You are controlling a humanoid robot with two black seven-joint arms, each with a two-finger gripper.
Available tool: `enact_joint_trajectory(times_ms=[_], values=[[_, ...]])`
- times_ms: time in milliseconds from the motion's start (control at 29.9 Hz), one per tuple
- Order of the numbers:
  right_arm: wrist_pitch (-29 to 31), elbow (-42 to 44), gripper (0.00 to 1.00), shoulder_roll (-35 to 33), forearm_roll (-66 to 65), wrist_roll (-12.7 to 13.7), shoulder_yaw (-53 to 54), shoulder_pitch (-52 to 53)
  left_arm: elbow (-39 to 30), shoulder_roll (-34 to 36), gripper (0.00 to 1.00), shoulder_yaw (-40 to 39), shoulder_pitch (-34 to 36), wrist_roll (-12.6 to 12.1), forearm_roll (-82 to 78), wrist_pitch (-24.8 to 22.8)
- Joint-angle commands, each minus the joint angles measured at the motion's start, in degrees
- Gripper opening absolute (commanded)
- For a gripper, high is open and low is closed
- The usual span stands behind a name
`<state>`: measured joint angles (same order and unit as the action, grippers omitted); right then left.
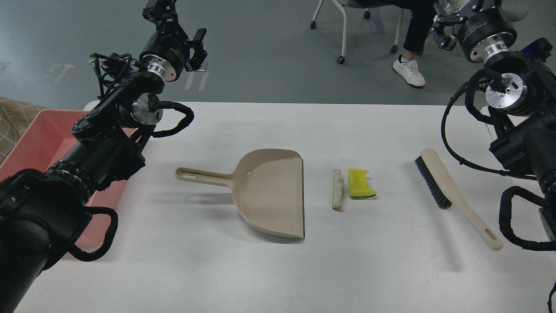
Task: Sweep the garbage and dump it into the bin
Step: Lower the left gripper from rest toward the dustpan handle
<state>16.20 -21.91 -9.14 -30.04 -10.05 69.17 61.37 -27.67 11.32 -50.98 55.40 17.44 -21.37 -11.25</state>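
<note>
The garbage lies mid-table: a whitish-tan crusty strip [337, 189] and, just right of it, a yellow sponge chunk [359, 182] with a dark green underside. A beige dustpan [269, 191] rests left of them, its open mouth facing the strip and its handle pointing left. To the right lies a beige brush [451, 191] with black bristles. The pink bin [37, 139] stands at the table's left edge, partly hidden behind my left arm. My left gripper [160, 11] is raised high beyond the table's far left; my right gripper [471, 4] is raised at the top right. Both are cut off by the frame's top edge.
The white table [278, 269] fills most of the view. Beyond its far edge is grey floor, a chair on castors [343, 30] and a seated person's leg with a white shoe [409, 70]. My right arm's cables hang over the table's right edge.
</note>
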Motion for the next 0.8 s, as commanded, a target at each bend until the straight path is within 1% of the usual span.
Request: enact_joint_trajectory(times_ms=[0,267,368,769], values=[[-0.11,0.02,1.00,-0.09,-0.11,0.03,0.00,0.24,-0.10,0.11,0.98,0.00,-0.12,0.05,-0.25,0.52],[0.06,-0.06,1.00,0.00,-0.02,0.03,-0.87,1.29,-0.01,0.02,0.98,0.00,-0.12,0.13,-0.08,0.88],[0.06,-0.06,1.00,-0.09,0.06,0.03,-3.07,1.55,0.34,1.07,0.98,0.00,0.32,0.05,-0.17,2.19],[-0.02,-0.06,1.00,0.00,0.42,0.38,-2.72,1.82,0.25,3.97,0.98,-0.09,0.67,0.13,0.01,2.02]])
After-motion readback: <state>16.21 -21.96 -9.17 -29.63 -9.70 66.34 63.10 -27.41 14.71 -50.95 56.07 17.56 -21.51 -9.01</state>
